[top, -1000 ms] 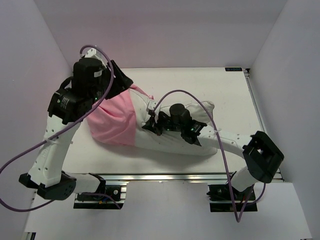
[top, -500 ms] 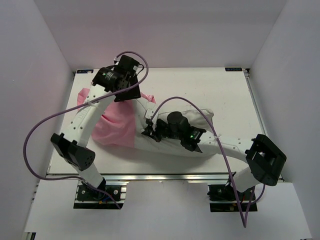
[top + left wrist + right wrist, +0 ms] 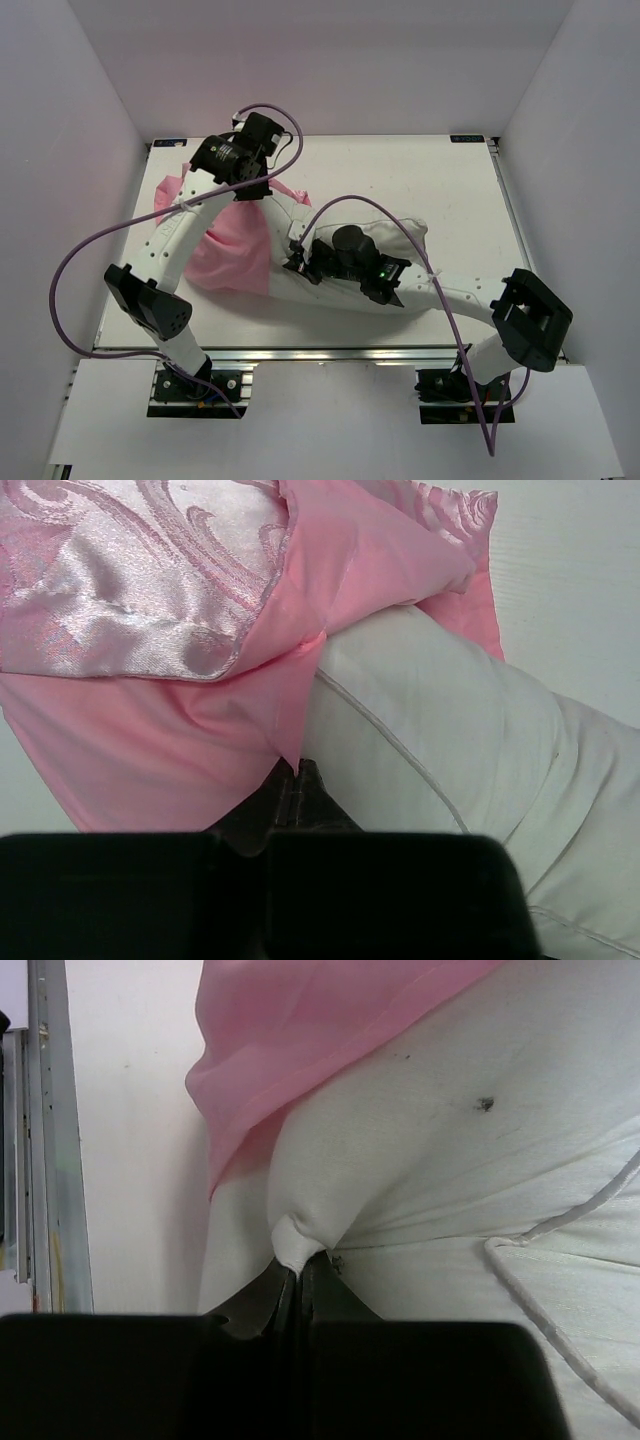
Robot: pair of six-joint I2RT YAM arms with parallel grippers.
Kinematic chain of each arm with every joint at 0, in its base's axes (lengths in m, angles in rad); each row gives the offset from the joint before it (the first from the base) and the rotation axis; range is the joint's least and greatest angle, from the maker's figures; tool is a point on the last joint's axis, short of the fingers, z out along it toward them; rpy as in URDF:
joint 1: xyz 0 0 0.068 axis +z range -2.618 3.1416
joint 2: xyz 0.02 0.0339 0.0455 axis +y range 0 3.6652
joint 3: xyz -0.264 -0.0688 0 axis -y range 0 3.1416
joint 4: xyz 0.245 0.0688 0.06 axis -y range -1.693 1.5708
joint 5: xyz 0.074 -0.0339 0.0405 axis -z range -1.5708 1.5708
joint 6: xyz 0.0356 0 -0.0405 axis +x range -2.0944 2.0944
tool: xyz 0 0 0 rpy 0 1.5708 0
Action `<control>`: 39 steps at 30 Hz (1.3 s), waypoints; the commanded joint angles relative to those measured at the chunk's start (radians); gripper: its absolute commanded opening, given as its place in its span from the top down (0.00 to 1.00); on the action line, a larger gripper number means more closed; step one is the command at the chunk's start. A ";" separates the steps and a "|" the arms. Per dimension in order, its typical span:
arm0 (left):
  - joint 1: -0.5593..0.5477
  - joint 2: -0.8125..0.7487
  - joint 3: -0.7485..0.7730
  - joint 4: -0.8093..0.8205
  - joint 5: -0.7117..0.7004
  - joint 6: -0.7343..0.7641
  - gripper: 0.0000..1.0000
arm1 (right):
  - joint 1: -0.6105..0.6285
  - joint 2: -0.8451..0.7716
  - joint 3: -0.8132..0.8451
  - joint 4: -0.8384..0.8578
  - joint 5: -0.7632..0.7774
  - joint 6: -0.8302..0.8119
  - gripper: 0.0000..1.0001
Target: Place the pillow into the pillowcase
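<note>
So on the overhead cam the plump white rectangular pillow with piped seams lies across the middle of the white table. Its left end is tucked inside the shiny pink satin pillowcase, and the rest sticks out to the right. My left gripper is pressed together on the pink edge at the pillowcase mouth, right where it meets the pillow on the far side. My right gripper is squeezed tight too, pinching a little fold of white pillow fabric just beside the pink hem.
</note>
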 commanded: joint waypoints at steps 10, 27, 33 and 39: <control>-0.035 -0.258 -0.193 0.013 0.220 -0.061 1.00 | -0.163 -0.239 0.035 -0.248 -0.199 -0.113 0.17; -0.035 -0.496 -0.450 0.137 0.294 -0.147 1.00 | -0.381 0.068 0.567 -0.879 -0.740 -0.341 0.11; -0.035 -0.504 -0.404 0.194 0.309 -0.138 1.00 | -0.285 0.147 0.520 -0.939 -0.658 -0.368 0.24; -0.035 -0.464 -0.298 0.405 0.380 -0.084 1.00 | -0.194 0.199 0.533 -0.901 -0.676 -0.235 0.95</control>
